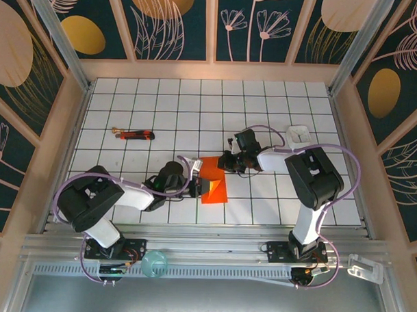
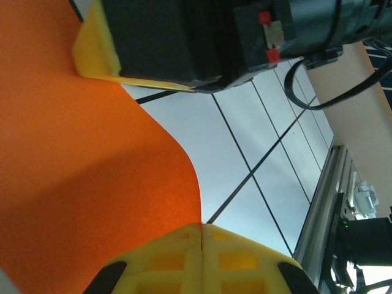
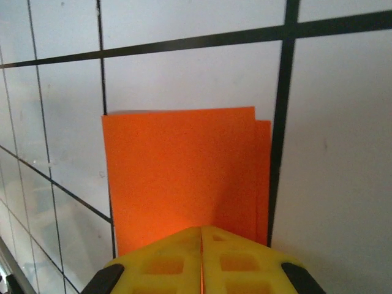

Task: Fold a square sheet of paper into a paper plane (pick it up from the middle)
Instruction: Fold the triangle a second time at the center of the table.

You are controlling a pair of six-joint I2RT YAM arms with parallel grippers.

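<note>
So the square sheet of paper (image 1: 215, 189) is lying folded over into a narrow rectangle near the middle of the table (image 1: 162, 99), right between the two arms. Its long axis is running near-to-far, and the short ends are looking squared off. The left gripper (image 1: 197, 178) is pinching its left edge, jaws closed on it. The right gripper (image 1: 226, 162) is pressing down on the far end, jaws closed too. In the right wrist view the two layers are sitting slightly offset along one edge.
</note>
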